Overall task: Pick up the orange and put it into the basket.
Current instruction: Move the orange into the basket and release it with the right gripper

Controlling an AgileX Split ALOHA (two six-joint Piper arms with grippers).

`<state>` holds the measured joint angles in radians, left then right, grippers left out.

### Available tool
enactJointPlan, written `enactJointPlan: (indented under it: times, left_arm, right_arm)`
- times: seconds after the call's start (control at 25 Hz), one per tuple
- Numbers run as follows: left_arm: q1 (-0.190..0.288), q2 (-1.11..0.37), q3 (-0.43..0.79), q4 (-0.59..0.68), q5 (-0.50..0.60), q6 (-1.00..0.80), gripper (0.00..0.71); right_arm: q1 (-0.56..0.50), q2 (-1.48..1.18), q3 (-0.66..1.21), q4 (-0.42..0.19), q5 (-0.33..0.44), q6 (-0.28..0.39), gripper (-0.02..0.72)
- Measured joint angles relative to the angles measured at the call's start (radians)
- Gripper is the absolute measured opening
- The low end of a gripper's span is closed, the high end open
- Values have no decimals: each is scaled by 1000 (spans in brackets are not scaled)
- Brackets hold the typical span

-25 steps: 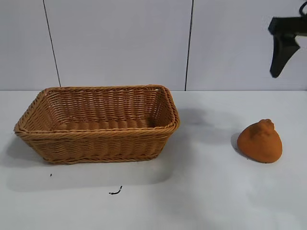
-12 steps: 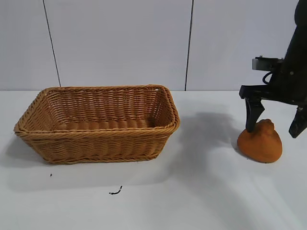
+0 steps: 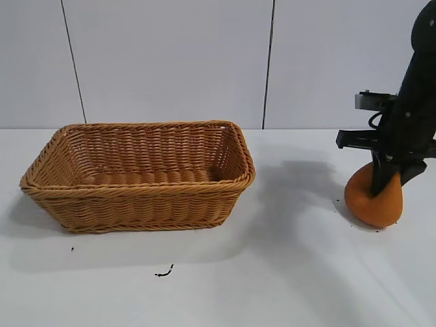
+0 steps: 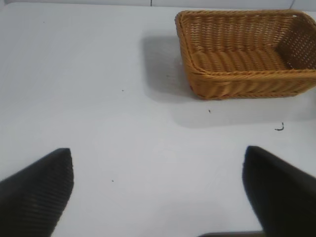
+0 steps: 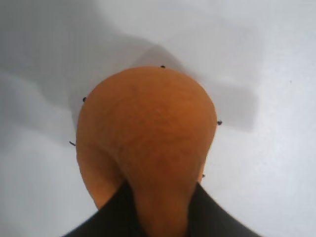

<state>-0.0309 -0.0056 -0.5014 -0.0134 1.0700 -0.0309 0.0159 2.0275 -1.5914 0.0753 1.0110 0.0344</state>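
Over on the left sat the big rectangular wicker basket (image 3: 139, 174), light brown weave with flared sides and a thick braided rim, resting flat on the smooth white table (image 3: 272, 272). A tiny dark squiggle of debris (image 3: 163, 272) lay on the table just in front of it. My left gripper (image 4: 158, 197) hung above bare table well away from the basket, its two black ribbed fingers (image 4: 37, 190) spread wide apart with nothing between them.

On the right side, well apart from the basket, was the dull orange-brown fruit (image 3: 373, 201), matte and rough-skinned, rounded at the bottom and narrowing toward a knobby top. My black right gripper (image 3: 385, 180) had come down from above, fingers clamped together on that narrow upper part; in the wrist view the fruit (image 5: 145, 143) bulged out fat and round beyond the dark fingertips (image 5: 111, 215). I couldn't tell whether the fruit's base touched the table or sat just off it.
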Motion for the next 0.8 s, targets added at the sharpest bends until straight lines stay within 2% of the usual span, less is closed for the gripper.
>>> enactJointPlan:
  times: [0.08, 0.12, 0.16, 0.2, 0.32, 0.48, 0.8]
  left_arm:
    - [0, 0, 0, 0, 0, 0, 666]
    - [0, 0, 0, 0, 0, 0, 666]
    - [0, 0, 0, 0, 0, 0, 666]
    - [0, 0, 0, 0, 0, 0, 666]
    - [0, 0, 0, 0, 0, 0, 666]
    - [0, 0, 0, 0, 0, 0, 666]
    - [0, 0, 0, 0, 0, 0, 666]
  right_arm:
    - [0, -13, -83, 1, 59, 0, 43]
    - [0, -13, -83, 1, 59, 0, 43]
    - [0, -16, -174, 2, 113, 0, 43]
    - [0, -16, -214, 3, 136, 0, 43]
    - [12, -16, -302, -1, 176, 2, 43]
    - [63, -16, -357, -2, 185, 8, 43]
    - [280, -2, -360, -2, 150, 37, 43]
